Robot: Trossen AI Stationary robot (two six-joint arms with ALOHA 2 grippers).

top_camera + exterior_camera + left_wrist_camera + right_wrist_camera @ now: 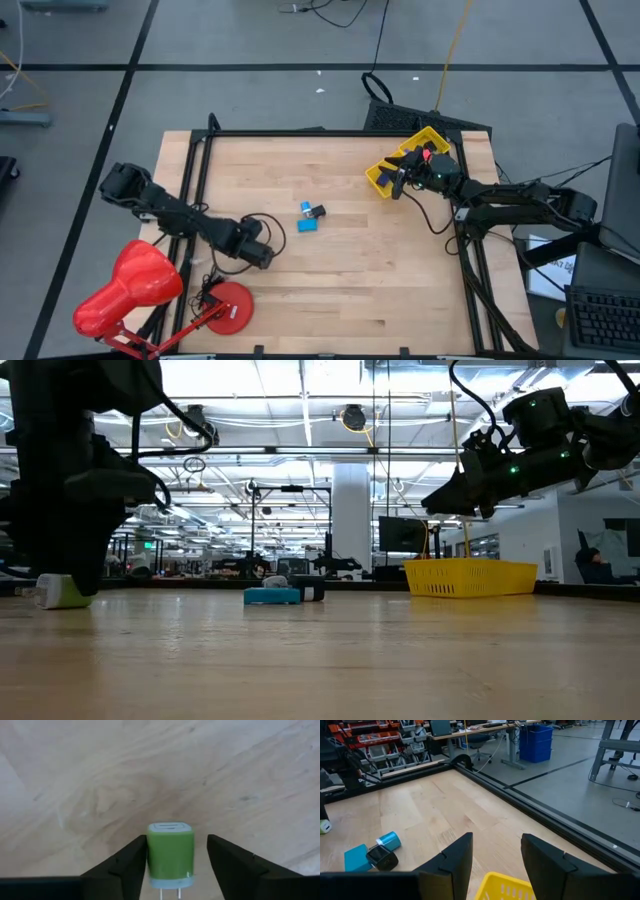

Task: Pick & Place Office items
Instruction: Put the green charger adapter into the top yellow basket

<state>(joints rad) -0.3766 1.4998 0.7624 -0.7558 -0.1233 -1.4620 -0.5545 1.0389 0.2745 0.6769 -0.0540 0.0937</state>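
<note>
Wooden tabletop (380,270) takes up the middle of the high view, framed by dark rails. The left gripper (262,256) lies low toward the left edge, its arm stretched from the left rail; what sits between its fingers is hidden under it here. The right gripper (400,182) hangs over the yellow rectangular plastic tray (385,178) at the far right corner, covering part of it; something red inside the tray cannot be made out. Near the middle of the tabletop lie a small blue cylinder (304,208), a small black block (318,212) and a flat teal block (307,226), close together. A big red desk lamp (128,290) stands at the near left corner.

From table height, the left arm is a dark mass cut off by the picture's edge, and a green-and-white piece (62,591) rests on the wood at its foot. The right gripper (450,500) is raised above the tray (470,577), tilted downward.

Left wrist view alone shows that piece clearly: a small green plug adapter with white ends and metal prongs (170,855), lying between the two spread fingers (125,867), touching one or nearly so, with a clear gap at the other.

Right wrist view shows its fingers (227,865) parted with nothing between them, the tray's rim (505,887) cut off below, and the blue, black and teal pieces beyond.
</note>
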